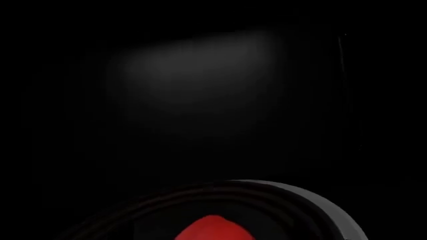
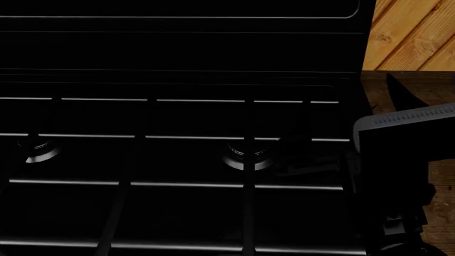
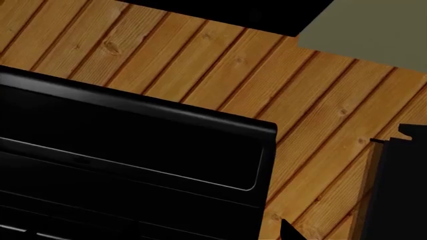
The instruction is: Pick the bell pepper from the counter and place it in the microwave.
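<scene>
In the left wrist view the red bell pepper [image 1: 213, 229] shows only as a rounded top at the frame's edge. It lies over a dark round turntable with a grey rim [image 1: 320, 202], inside the microwave's unlit cavity [image 1: 200, 75]. My left gripper's fingers are lost in the dark, so I cannot tell whether they hold the pepper. In the right wrist view one dark fingertip [image 3: 288, 232] of my right gripper stands well off the middle, over the wooden wall, with nothing held. The other fingertip is lost against the black stove. A strip of the counter [image 2: 442, 85] shows in the head view.
The black stove top [image 2: 178, 160] with two burners [image 2: 244, 157] fills the head view. My right arm [image 2: 401, 160] rises along its right side. Behind are a wood-plank wall [image 2: 412, 32], the stove's back panel [image 3: 133, 145] and a pale grey-green surface [image 3: 373, 30].
</scene>
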Available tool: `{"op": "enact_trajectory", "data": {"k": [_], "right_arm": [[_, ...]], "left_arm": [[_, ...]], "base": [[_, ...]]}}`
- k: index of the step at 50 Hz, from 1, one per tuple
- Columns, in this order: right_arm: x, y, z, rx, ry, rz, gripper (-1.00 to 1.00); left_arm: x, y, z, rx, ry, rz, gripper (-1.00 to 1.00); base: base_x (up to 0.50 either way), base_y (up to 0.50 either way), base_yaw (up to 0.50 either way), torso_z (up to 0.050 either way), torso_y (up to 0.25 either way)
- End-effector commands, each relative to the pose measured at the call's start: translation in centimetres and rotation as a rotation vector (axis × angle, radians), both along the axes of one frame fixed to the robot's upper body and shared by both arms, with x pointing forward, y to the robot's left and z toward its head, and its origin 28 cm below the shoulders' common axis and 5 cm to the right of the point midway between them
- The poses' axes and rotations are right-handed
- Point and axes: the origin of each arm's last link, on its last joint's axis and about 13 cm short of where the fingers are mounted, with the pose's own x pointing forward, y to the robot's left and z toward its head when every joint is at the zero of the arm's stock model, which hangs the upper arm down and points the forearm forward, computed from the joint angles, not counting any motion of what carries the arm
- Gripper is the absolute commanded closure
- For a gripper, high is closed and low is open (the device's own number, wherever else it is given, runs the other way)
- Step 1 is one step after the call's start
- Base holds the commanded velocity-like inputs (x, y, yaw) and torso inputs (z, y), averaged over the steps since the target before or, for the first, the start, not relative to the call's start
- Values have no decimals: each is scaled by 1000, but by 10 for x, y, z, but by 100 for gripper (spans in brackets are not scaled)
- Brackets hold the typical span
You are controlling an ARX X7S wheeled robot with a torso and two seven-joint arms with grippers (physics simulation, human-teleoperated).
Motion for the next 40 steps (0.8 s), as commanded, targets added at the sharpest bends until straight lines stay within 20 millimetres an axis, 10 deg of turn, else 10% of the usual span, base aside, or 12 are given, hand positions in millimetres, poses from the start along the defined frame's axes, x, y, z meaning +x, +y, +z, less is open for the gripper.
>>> {"op": "enact_trajectory", "data": {"k": [1, 40], "right_arm": [[1, -1, 1, 3, -2, -2, -100], [1, -1, 4, 7, -12, -1, -100]], "left_arm": [[0, -2, 3, -21, -47, -85, -100], [-25, -3, 46, -119, -588, -166, -100]], "base": [[0, 0, 0, 0, 0], [0, 0, 0, 0, 0]]}}
